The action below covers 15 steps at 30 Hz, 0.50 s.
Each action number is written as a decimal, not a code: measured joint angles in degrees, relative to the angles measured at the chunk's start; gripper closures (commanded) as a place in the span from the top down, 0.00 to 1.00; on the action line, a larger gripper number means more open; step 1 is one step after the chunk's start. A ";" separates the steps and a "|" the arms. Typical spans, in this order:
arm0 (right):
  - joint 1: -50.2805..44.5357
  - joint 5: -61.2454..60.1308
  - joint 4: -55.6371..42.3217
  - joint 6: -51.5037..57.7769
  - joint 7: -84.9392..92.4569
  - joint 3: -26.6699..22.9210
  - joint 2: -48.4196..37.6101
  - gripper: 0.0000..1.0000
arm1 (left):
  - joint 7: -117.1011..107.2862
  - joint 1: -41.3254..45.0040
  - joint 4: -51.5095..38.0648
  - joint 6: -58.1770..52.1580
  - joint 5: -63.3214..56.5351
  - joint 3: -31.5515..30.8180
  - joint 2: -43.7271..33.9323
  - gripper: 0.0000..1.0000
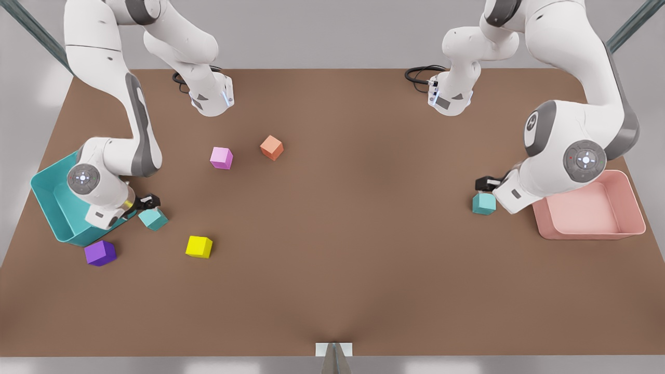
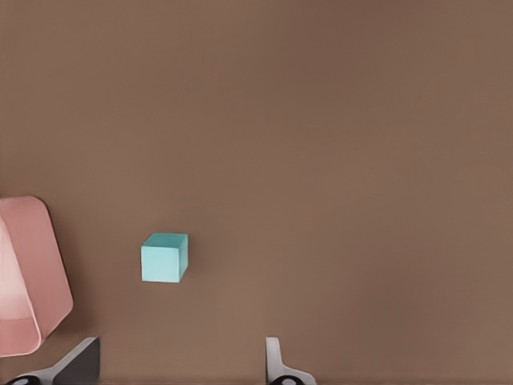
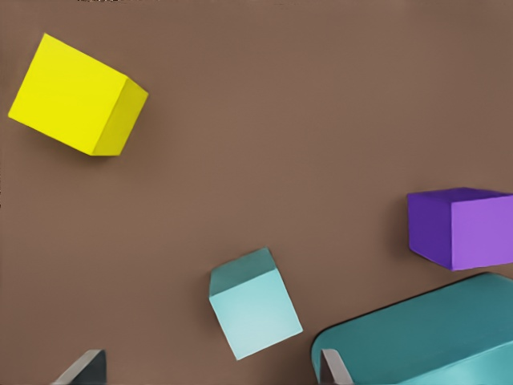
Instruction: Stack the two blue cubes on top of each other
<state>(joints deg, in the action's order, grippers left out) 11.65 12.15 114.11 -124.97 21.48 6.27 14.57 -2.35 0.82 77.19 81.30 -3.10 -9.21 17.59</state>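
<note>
Below my right gripper point(image 3: 212, 369), fingers spread and empty, a blue cube point(image 3: 255, 303) sits skewed at ten o'clock of the yellow cube point(image 1: 199, 246) in the front view; closing could twist it. My left gripper point(image 2: 180, 365) hovers agape, empty, over the other blue cube point(image 2: 164, 257).

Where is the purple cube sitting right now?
The purple cube sits on the table at the front view's lower left, just below the teal bin, with a blue cube and the yellow cube nearby.

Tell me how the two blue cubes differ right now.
The blue cube by the teal bin has the right gripper, open, over it; the blue cube by the pink tray has the left gripper, open, over it. The first sits skewed, the second nearly square-on. Both look alike in size and colour, resting on the table.
</note>
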 measured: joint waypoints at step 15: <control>3.32 -0.16 5.20 -8.03 21.54 -0.47 3.00 1.00 | -0.08 -0.20 0.47 0.21 -0.26 0.00 0.94 1.00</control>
<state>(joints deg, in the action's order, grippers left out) 14.97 11.99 119.31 -133.00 43.02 5.80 17.57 -2.43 0.62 77.66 81.50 -3.36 -9.21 18.53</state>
